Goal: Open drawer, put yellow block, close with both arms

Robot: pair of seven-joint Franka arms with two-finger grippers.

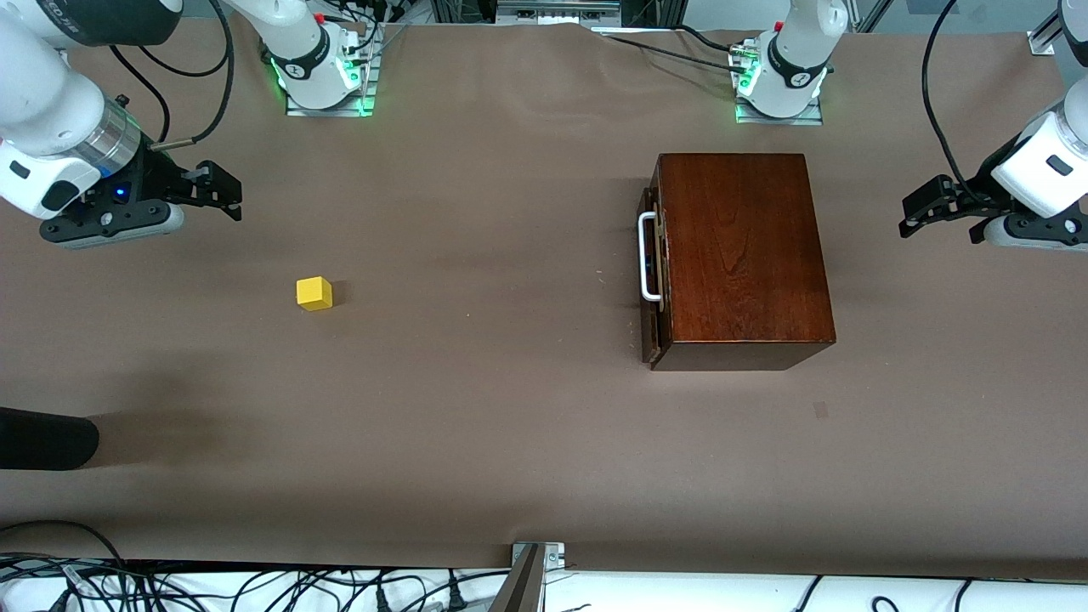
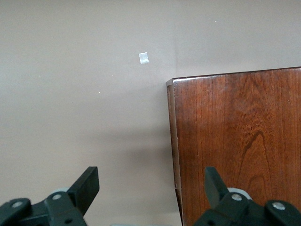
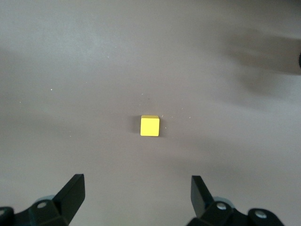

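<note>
The yellow block (image 1: 314, 293) (image 3: 150, 125) lies alone on the brown table, toward the right arm's end. The dark wooden box (image 1: 739, 255) (image 2: 240, 141) stands toward the left arm's end. Its drawer (image 1: 653, 280) is shut, and the white loop handle (image 1: 648, 255) faces the block. My right gripper (image 1: 228, 194) (image 3: 138, 186) hangs open and empty over bare table beside the block. My left gripper (image 1: 908, 214) (image 2: 150, 183) is open and empty too, over the table by the box's back edge, with one finger (image 2: 214, 181) above the box top.
A black rounded object (image 1: 42, 438) juts in at the right arm's end, nearer the front camera than the block. Cables (image 1: 255, 586) run along the table's front edge beside a metal bracket (image 1: 535, 561). A small pale mark (image 2: 144, 57) sits on the cloth near the box.
</note>
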